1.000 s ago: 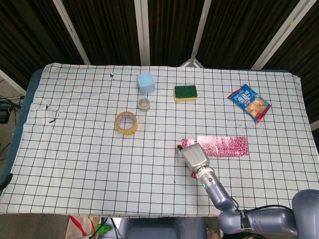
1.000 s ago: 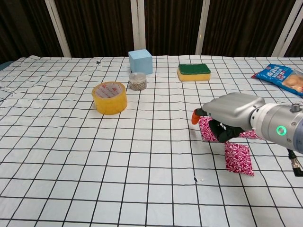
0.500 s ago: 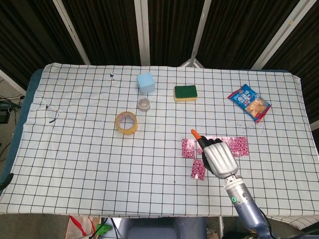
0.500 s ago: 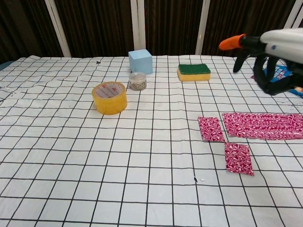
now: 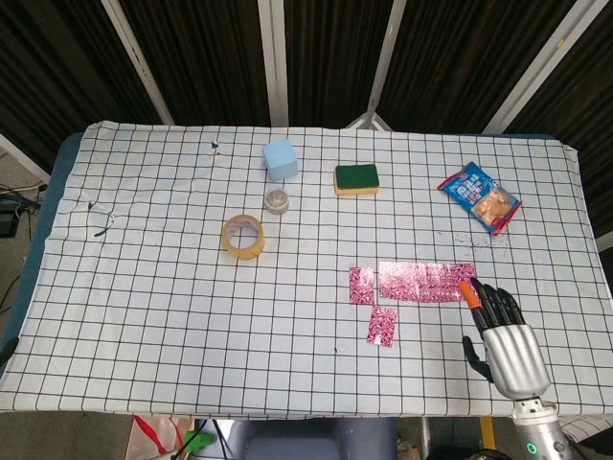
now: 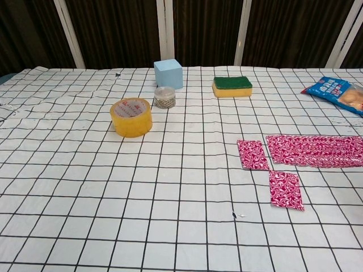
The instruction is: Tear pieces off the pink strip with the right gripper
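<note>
On the checked-cloth counter, two torn pink patterned foil pieces lie left of the long pink patterned foil strip, whose right end sits just beside the right hand, fingers apart, holding nothing.

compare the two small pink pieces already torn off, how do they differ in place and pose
The upper torn piece lies in line with the long pink strip, just off its left end; the lower torn piece lies nearer the table's front edge, apart from the strip. The upper one sits square to the cloth's grid; the lower one is slightly turned. Both lie flat and share the strip's pink pattern.
</note>
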`<state>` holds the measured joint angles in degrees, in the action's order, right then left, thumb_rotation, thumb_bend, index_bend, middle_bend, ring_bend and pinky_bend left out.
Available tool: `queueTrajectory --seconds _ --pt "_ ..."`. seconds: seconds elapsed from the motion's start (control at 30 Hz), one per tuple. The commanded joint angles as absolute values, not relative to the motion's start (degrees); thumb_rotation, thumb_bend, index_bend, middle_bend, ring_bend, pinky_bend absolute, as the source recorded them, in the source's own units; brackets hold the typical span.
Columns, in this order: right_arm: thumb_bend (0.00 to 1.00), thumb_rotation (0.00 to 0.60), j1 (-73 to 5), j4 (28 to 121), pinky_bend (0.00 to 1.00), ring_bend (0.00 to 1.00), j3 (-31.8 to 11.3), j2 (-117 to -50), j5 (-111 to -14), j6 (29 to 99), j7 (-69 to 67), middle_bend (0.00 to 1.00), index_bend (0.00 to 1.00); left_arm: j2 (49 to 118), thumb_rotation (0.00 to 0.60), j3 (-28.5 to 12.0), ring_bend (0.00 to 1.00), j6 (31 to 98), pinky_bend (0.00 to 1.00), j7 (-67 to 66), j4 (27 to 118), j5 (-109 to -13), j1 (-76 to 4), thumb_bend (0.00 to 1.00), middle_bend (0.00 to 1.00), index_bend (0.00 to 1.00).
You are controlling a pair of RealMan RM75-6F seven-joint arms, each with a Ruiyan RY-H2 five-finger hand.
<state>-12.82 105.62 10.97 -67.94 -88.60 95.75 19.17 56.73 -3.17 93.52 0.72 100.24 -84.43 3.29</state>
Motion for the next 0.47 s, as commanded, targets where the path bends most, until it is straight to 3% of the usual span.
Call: queueTrajectory --seconds 0.03,0.47 --pt "0.48 0.6 -11.4 104.9 0.07 0.06 10.5 -66.4 -87.8 95.8 17.9 0.03 0.0 56.4 0.6 -3.1 0.0 93.5 0.1 1.1 100.5 -84.1 3.5 0.32 0.0 0.16" --pt "0.48 0.6 -8.1 103.7 0.07 0.06 5.8 -64.2 -84.4 95.0 13.7 0.03 0.0 55.6 0.6 -2.3 0.0 92.0 0.1 -1.3 102.6 -83.5 3.6 0.32 0.0 0.16"
